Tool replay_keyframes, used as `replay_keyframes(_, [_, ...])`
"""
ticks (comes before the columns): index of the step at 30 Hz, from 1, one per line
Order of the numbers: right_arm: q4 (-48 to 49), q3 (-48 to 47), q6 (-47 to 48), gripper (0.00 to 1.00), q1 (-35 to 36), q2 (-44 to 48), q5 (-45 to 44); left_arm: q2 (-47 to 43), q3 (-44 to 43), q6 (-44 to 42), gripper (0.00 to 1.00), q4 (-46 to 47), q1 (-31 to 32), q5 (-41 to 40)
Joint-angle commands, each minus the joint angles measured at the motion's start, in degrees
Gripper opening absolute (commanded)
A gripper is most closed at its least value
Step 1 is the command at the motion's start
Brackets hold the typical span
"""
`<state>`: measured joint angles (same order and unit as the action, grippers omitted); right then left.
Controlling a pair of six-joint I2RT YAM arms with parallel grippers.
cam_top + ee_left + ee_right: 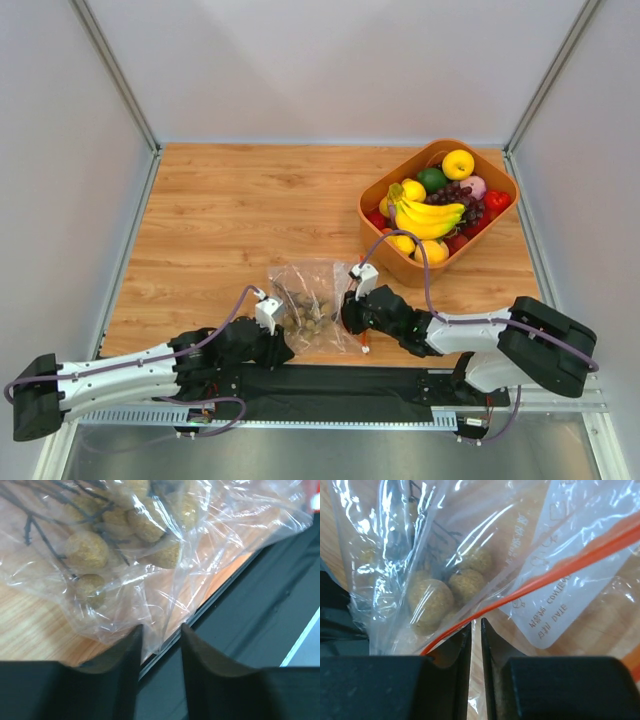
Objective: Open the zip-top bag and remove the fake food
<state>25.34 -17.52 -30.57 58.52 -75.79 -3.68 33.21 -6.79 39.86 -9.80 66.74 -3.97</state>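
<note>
Right end effector (476,625) clamped on zip-top bag (470,545) at its red strip (545,577), left end effector (160,630) parted around bag edge

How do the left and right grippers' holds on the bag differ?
The left gripper has jaws apart, with loose film of the zip-top bag between them; the right gripper is nearly closed on it. The left sits at a plain edge, the right at the red zip strip. Both are at the bag.
</note>
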Motion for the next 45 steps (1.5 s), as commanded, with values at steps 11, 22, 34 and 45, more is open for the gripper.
replay_keyframes(11, [18.52, 1.96, -2.04, 0.62, -0.16, 0.73, 7.64, 1.68, -0.42, -1.53, 0.0, 2.5, -0.03, -0.08])
replay_keyframes(22, [21.75, -1.2, -3.79, 0.77, 0.01, -5.85, 7.81, 4.23, -0.77, -6.54, 0.0, 9.27, -0.03, 7.57])
replay_keyframes(34, [40.38, -3.05, -10.03, 0.77, 1.42, -20.17, 14.75, 13.28, -1.38, -9.53, 0.0, 17.54, -0.03, 11.97])
replay_keyframes(45, [36.29, -7.43, -7.84, 0.76, 6.33, -23.79, 16.34, 13.2, -2.0, -10.85, 0.0, 16.57, -0.12, 11.0])
